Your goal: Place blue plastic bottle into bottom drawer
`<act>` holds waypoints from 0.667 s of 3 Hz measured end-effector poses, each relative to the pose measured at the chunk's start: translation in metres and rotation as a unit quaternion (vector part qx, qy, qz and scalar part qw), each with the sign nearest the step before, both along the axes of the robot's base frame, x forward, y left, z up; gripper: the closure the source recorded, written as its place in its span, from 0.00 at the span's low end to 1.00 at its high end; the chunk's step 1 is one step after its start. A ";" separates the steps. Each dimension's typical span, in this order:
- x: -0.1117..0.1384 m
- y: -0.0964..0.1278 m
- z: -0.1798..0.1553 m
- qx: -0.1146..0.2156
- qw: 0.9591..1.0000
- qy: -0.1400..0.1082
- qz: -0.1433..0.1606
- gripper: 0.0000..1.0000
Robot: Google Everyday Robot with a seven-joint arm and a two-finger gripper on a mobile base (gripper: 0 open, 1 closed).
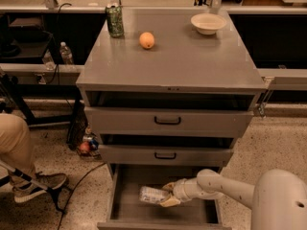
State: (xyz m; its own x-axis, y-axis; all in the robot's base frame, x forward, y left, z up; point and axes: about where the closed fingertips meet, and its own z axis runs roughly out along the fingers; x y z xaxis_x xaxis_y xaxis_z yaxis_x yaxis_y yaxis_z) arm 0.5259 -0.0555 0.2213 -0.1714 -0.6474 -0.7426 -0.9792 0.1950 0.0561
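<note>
In the camera view we see the gripper [168, 195] low inside the open bottom drawer [144, 225], jaws clamped on 1 end of the blue plastic bottle [151, 194]. Released crooked, it could roll; lifting out, the arm could snag the middle drawer [201, 155].

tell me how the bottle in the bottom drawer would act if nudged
The bottle is held on its side low in the drawer, so once let go it would probably roll. It looks clear and thin-walled, so likely light and easily dented. The end effector is at one end of it.
</note>
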 end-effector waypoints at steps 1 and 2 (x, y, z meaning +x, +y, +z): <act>0.002 0.004 -0.014 -0.012 1.000 0.000 -0.005 1.00; 0.005 0.007 -0.030 -0.017 1.000 0.003 -0.013 1.00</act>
